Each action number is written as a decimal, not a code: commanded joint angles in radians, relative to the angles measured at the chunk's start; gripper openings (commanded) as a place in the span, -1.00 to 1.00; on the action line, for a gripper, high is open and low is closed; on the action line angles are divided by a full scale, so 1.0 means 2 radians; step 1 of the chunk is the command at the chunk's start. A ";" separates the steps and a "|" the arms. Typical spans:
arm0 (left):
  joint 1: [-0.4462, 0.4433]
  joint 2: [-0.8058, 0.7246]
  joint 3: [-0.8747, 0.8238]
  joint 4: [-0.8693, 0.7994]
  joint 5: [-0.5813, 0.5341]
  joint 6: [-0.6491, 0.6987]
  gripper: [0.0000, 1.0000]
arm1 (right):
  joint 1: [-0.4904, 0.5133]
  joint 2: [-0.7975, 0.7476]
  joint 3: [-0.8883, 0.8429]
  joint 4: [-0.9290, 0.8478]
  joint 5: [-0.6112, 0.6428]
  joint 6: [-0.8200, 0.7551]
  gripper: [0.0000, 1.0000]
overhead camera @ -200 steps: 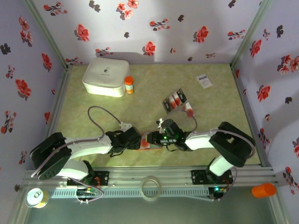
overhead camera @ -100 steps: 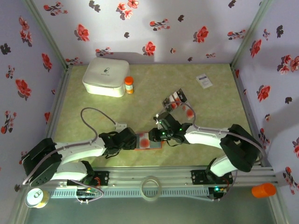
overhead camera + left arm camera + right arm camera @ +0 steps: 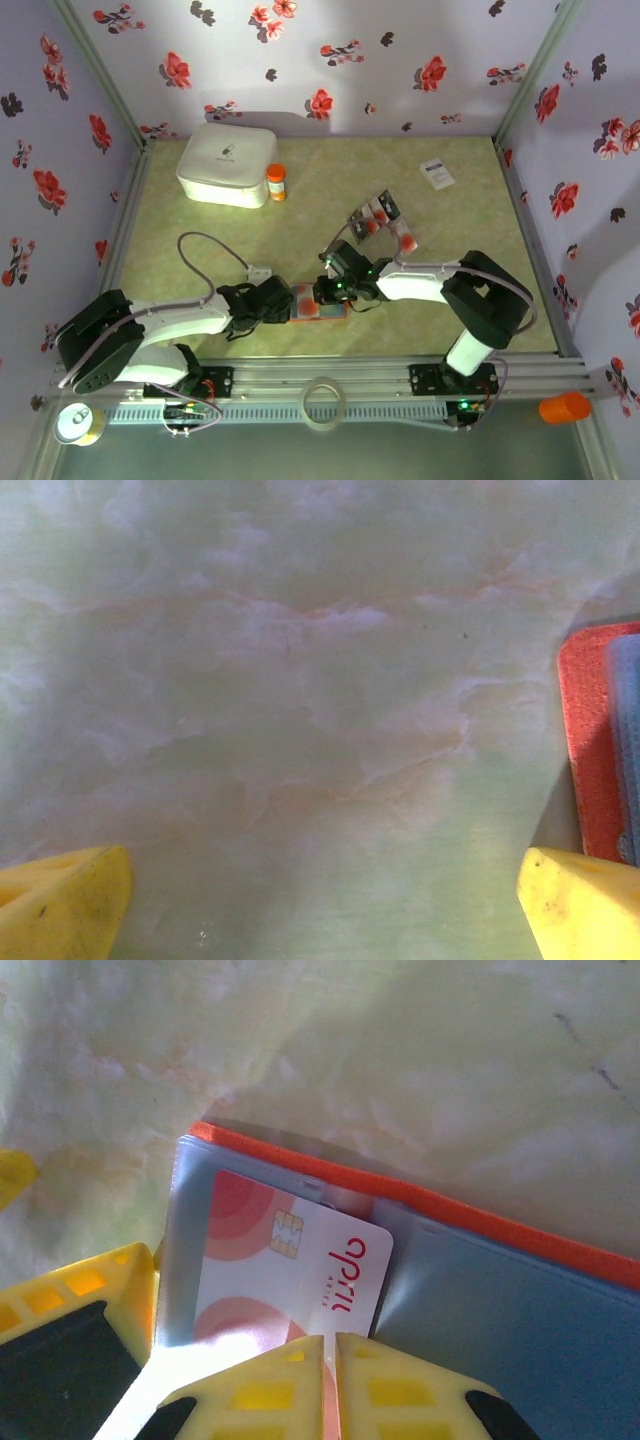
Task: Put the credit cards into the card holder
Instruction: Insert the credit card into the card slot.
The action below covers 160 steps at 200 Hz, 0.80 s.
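Two fingers of my left pincer (image 3: 320, 900) stand wide apart, empty, over the pale green marbled counter (image 3: 300, 680), just left of the flat orange folding card holder (image 3: 588, 750). My right pincer (image 3: 330, 1360), nearly shut and empty, is over a thin white, red-circled credit card (image 3: 290, 1260), part-tucked into the holder's grey-blue panel (image 3: 480, 1300). Other dark cards (image 3: 378, 214) lie farther back.

You can read one word, "april", in red lowercase letters running sideways on the white card with pale red circles and a chip (image 3: 290, 1260). The fine line beside it is too small to read, as are the white rounded box's (image 3: 228, 163) mark and the small white printed card (image 3: 437, 174).
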State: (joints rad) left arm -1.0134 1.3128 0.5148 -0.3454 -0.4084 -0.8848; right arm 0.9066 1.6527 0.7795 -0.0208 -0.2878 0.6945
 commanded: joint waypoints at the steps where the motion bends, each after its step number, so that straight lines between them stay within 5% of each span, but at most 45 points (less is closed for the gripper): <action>1: 0.005 0.015 -0.004 0.008 -0.010 -0.002 1.00 | 0.011 0.021 0.021 -0.013 0.003 -0.010 -0.78; 73: 0.005 0.020 -0.007 0.015 -0.005 -0.003 1.00 | 0.030 0.052 0.050 -0.004 -0.006 0.002 -0.80; 160: 0.016 -0.051 0.000 -0.046 -0.028 -0.015 1.00 | 0.029 -0.039 0.020 -0.055 0.048 -0.003 -0.79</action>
State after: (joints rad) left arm -0.9977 1.2682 0.5148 -0.3683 -0.4126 -0.8852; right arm 0.9565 1.6161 0.8547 -0.0765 -0.2455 0.6880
